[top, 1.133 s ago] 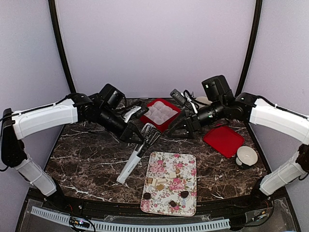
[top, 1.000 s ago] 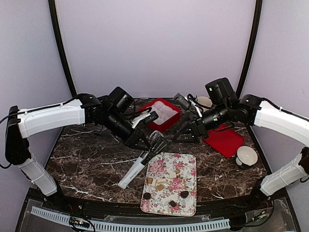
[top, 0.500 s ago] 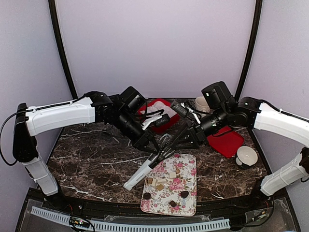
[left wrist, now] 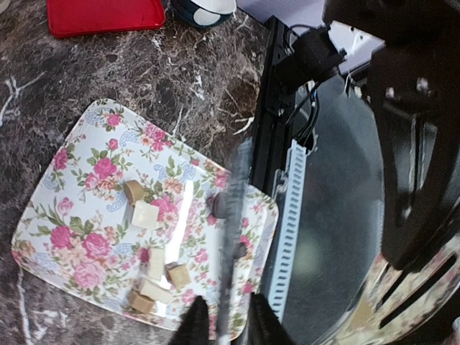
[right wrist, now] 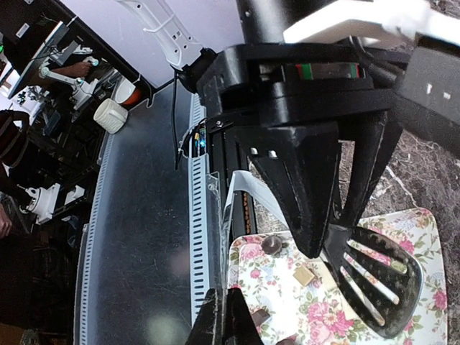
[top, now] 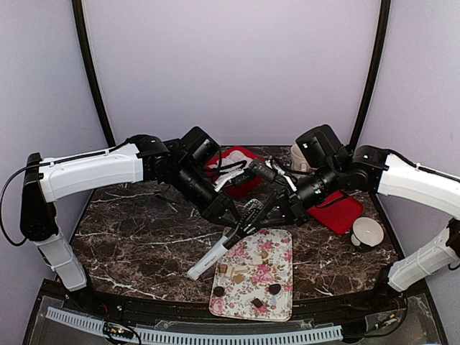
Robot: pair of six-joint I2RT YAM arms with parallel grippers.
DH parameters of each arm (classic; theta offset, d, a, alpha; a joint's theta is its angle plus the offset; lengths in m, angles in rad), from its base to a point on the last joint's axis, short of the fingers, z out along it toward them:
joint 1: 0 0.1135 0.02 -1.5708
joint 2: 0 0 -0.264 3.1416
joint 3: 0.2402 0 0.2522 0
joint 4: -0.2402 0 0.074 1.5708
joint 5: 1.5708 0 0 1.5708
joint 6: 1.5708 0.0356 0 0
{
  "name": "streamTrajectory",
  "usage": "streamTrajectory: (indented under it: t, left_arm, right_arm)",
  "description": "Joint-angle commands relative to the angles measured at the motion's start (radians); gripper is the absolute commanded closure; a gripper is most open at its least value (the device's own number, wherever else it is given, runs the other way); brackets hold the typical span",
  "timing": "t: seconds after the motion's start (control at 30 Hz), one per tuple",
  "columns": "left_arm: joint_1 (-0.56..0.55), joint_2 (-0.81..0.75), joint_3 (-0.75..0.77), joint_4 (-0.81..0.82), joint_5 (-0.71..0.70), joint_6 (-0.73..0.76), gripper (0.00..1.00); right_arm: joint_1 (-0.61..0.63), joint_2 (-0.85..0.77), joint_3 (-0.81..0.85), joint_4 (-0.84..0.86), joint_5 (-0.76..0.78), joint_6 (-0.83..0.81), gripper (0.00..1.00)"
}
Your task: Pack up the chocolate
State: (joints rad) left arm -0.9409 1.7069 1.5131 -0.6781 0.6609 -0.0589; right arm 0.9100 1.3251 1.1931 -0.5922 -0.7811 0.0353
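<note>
The chocolate (top: 255, 260) lies as several small dark, tan and cream pieces on a floral tray (top: 280, 269). In the left wrist view the chocolate (left wrist: 146, 214) sits on the same tray (left wrist: 86, 237) below my fingers. My left gripper (top: 231, 228) is opening around a spatula (top: 208, 260) just behind its black slotted head, which hangs over the tray's far edge. The spatula handle (left wrist: 233, 215) runs between my left gripper's (left wrist: 226, 307) fingers. My right gripper (top: 264, 215) is right beside that head, shut (right wrist: 224, 305), with nothing clearly between its fingers. The spatula head (right wrist: 374, 277) lies to their right.
A red box (top: 241, 162) with white paper cups stands behind the arms, partly hidden. A red lid (top: 334, 210) lies right of the tray and a mug (top: 366, 231) beside it. Another cup (top: 300, 153) stands at the back. The table's front rail (top: 215, 336) runs just below the tray.
My left arm has carried the spatula right and forward, from beside the red box to the tray's far edge. My right arm came in toward it and its gripper closed.
</note>
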Motion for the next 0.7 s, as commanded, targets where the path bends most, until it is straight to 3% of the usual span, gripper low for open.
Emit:
streamTrajectory:
  t: [0.0, 0.07, 0.33, 0.5, 0.67]
  left_arm:
    - [0.014, -0.098, -0.031, 0.087, -0.009, -0.083, 0.68]
    - [0.03, -0.158, -0.066, 0.147, -0.035, -0.117, 0.49]
    - [0.085, -0.458, -0.321, 0.416, -0.114, -0.216, 0.08]
    - [0.091, -0.506, -0.334, 0.33, 0.067, -0.22, 0.05]
    - [0.09, -0.576, -0.398, 0.426, 0.168, -0.344, 0.05]
  right_arm:
    - [0.002, -0.044, 0.032, 0.015, 0.05, 0.012, 1.0]
    - [-0.002, -0.062, 0.037, 0.028, 0.054, 0.024, 1.0]
    - [-0.012, -0.146, 0.068, 0.036, 0.09, 0.018, 1.0]
    - [-0.013, -0.214, 0.082, 0.053, 0.118, -0.004, 1.0]
    - [-0.013, -0.262, 0.09, 0.083, 0.128, -0.013, 1.0]
